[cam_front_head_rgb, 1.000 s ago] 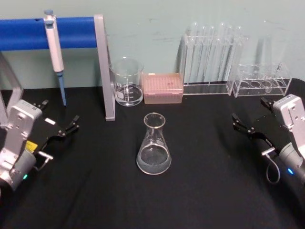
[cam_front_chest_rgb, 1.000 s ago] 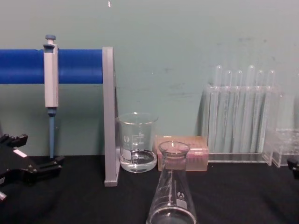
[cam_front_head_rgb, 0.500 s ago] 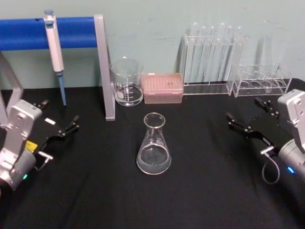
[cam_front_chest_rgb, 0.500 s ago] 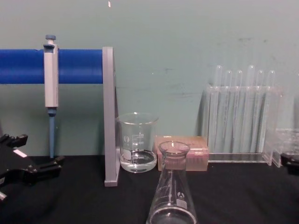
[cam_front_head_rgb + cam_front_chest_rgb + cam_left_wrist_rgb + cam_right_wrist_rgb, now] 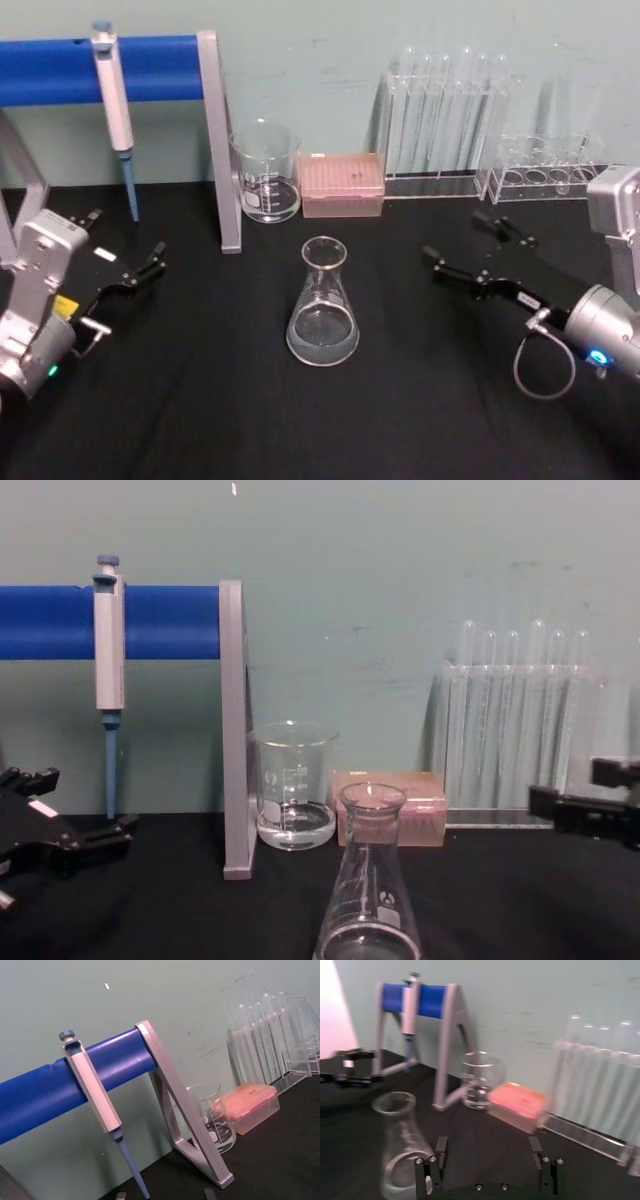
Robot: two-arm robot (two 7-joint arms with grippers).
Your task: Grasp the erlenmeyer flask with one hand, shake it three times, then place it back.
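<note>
Two grippers, both with jaws released. I read the right gripper (image 5: 460, 245) low over the black table (image 5: 400, 410), its jaws spread wide. The erlenmeyer flask (image 5: 322, 305) stands upright ahead of these jaws, apart from them, not between them. The left gripper (image 5: 125, 243) sits parked, jaws spread, well apart from the flask.

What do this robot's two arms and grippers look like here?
The left gripper and right gripper are black, each with two slim fingers, on a silver-grey round wrist with a small light and a grey boxy link. Left: white label, yellow sticker. Right: looped grey cable.
</note>
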